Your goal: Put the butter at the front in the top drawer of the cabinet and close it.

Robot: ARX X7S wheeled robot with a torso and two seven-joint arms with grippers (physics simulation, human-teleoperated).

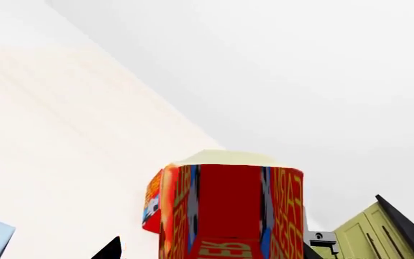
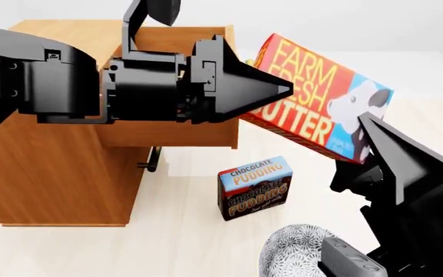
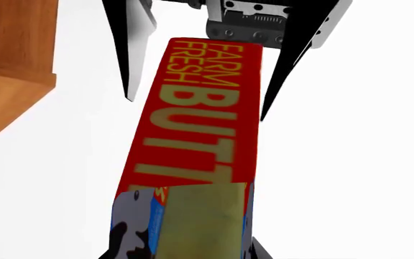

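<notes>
Butter (image 2: 314,101) held aloft by the right claw; pudding box (image 2: 255,186) below.

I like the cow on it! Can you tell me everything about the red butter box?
The butter box is a long red carton, seemingly cardboard, with yellow "FARM FRESH BUTTER" lettering, a black-and-white cow on a blue end patch, and a pale end flap. It is lifted off the floor and tilted, cow end lower. Only the right gripper holds it, at the cow end; the left gripper is open around its upper end. It hangs beside the wooden cabinet, above the chocolate pudding box.

chocolate pudding box (image 2: 255,186), patterned bowl (image 2: 292,252)
</notes>
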